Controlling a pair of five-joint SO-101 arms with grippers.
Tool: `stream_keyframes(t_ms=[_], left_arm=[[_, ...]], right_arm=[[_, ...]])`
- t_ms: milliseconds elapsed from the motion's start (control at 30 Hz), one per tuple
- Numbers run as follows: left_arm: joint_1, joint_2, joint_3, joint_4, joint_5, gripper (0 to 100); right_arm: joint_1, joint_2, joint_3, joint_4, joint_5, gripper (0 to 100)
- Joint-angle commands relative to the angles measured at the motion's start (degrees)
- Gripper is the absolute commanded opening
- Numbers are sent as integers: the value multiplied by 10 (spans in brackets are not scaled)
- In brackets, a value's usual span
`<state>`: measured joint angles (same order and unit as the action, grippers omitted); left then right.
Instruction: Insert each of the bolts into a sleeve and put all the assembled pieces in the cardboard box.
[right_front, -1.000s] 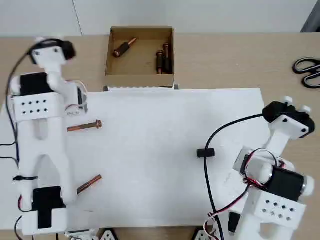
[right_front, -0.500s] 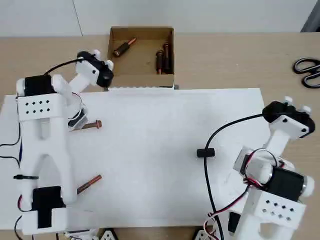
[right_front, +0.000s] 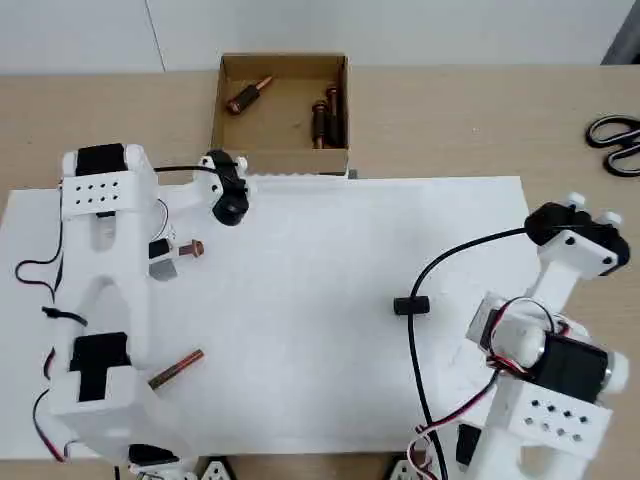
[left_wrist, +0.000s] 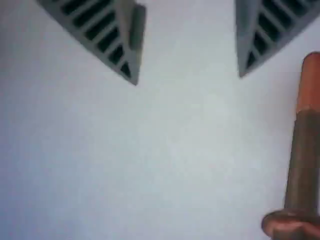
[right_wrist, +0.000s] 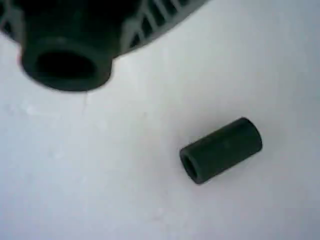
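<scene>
Left gripper (left_wrist: 186, 75) open, empty, beside bolt (left_wrist: 305, 145); right gripper (right_wrist: 75, 35) grips a sleeve (right_wrist: 65, 67). Bolt stiff, smooth, apt to roll: take mid-shank, crosswise.

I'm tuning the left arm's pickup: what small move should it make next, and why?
Probably shift the left gripper toward the bolt until it lies between the open fingers. Right now the bolt lies on the white mat outside the gap, beside one finger.

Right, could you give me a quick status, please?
Left gripper: jaws open by far bolt. Right gripper: jaws shut on a sleeve. Second sleeve loose nearby. Nothing blocking.
</scene>
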<state>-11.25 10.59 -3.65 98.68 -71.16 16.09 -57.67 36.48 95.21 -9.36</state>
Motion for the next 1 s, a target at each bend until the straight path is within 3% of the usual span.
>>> stream_keyframes(t_ms=[0,500,967], left_arm=[[3,-3,-3,-23,-22,140],[35,1,-1,-78,-29,141],[37,100,-42,-116,-29,141]], right_arm=[[4,-7,-4,-10,-5,2],[4,-7,-5,-10,-5,2],[4,-7,-5,-10,-5,2]])
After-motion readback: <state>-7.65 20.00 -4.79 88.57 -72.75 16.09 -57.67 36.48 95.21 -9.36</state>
